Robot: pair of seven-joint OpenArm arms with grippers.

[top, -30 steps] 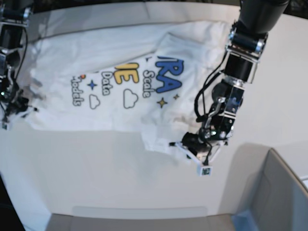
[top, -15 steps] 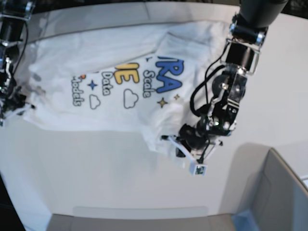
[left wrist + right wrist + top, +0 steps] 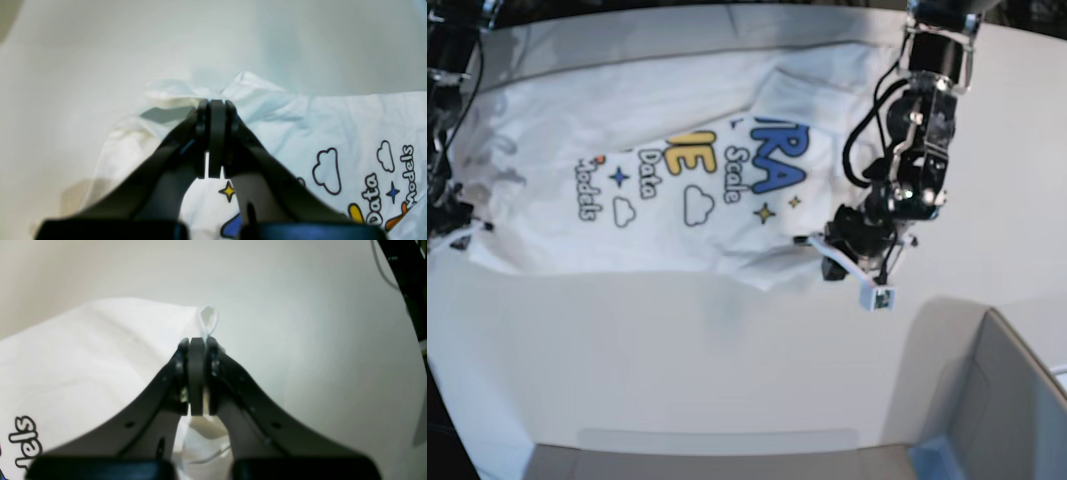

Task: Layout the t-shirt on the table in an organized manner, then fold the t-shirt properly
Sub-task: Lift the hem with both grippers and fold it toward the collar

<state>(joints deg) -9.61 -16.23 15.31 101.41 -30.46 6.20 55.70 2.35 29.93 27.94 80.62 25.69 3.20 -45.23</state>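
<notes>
Right now I have both hands clamped on the t-shirt (image 3: 667,170) spread across the desk (image 3: 677,350), left hand (image 3: 827,255) and right hand (image 3: 457,225) at its opposite ends; uneven pulling could rumple it.

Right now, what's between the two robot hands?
In the base view, the t-shirt stretches between the left gripper and right gripper, each shut on a bit of cloth.

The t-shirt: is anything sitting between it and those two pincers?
Nothing visible does. The left pincer and the right pincer are both shut directly on edges of the t-shirt, which lies on the bare table.
</notes>
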